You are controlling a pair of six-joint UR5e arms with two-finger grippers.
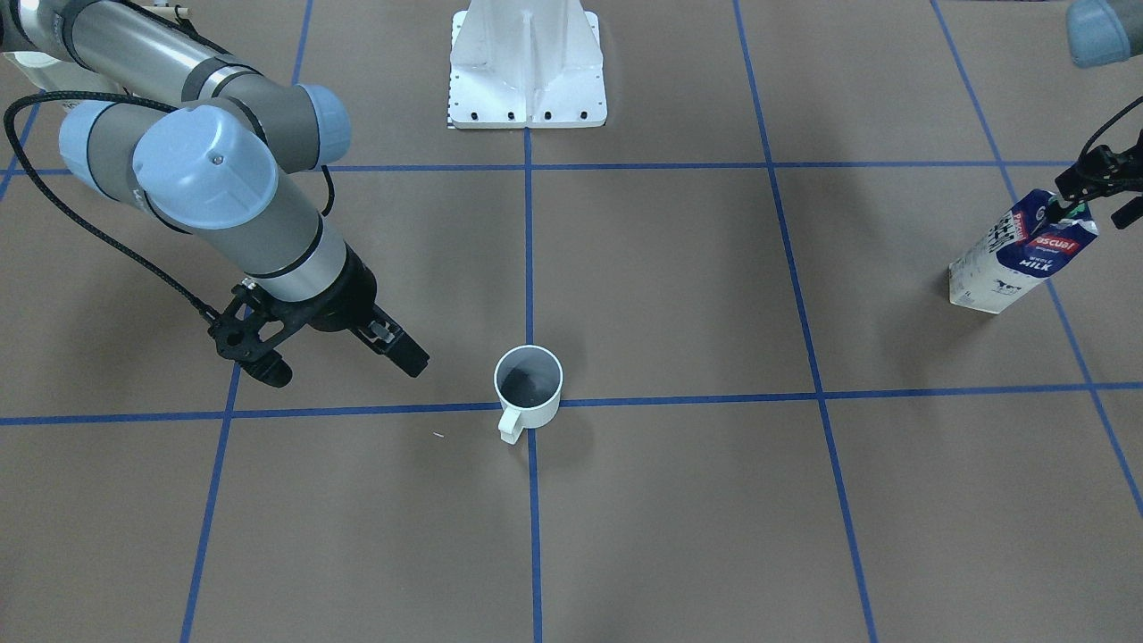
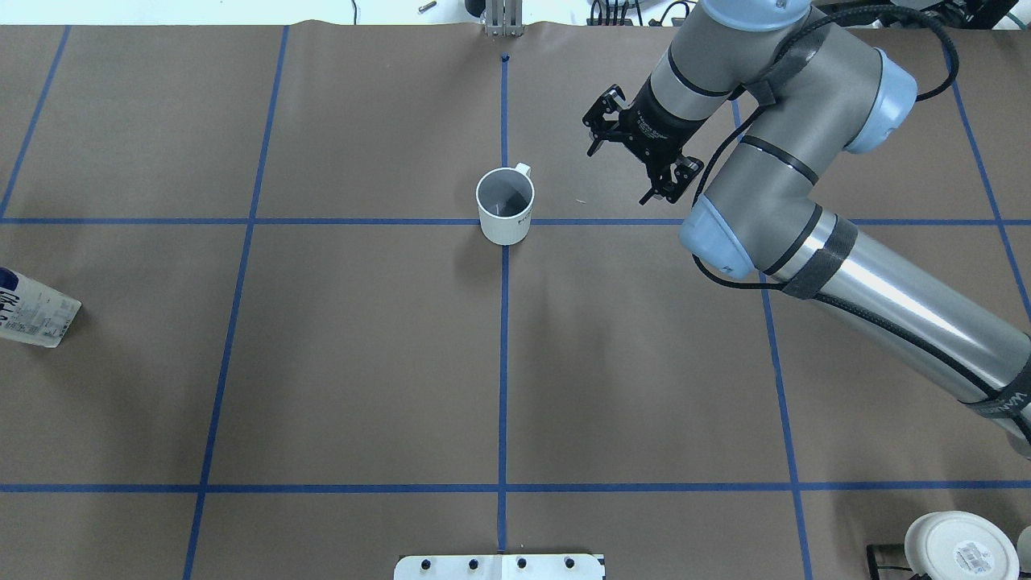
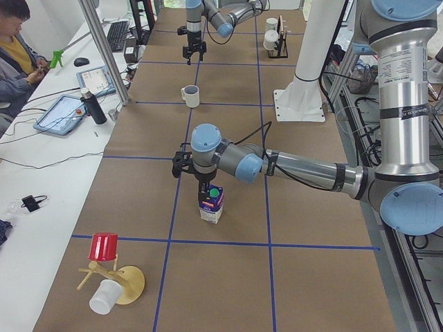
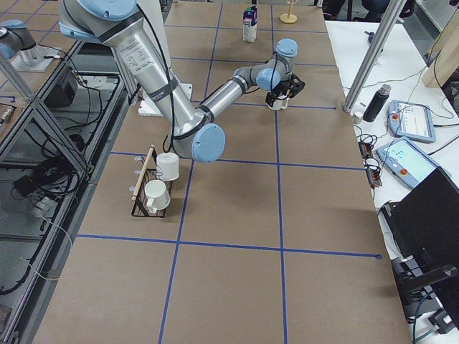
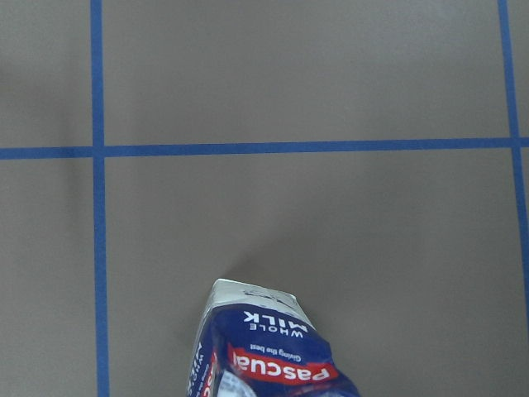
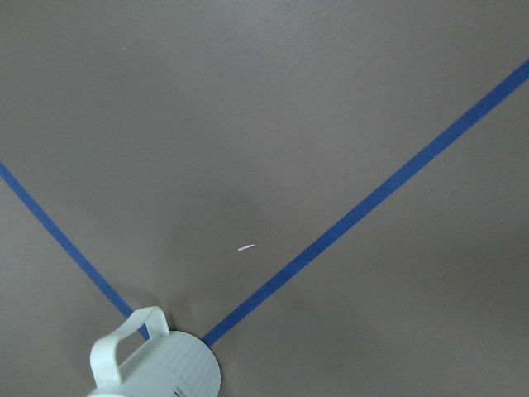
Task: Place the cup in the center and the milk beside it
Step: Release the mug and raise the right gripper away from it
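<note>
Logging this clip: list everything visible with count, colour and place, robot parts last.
cup: one, white, upright on the central tape crossing.
milk: one, navy and white, upright far on the robot's left.
mugs: two, white, in a rack at the right end.
red cup: one, on a wooden stand, left end.
white cup: one, same stand.
bottle: one, black, side bench.
person: one, yellow top, at the bench.
right gripper: open, empty, beside the cup.
left gripper: at the milk's top, grasp unclear.
</note>
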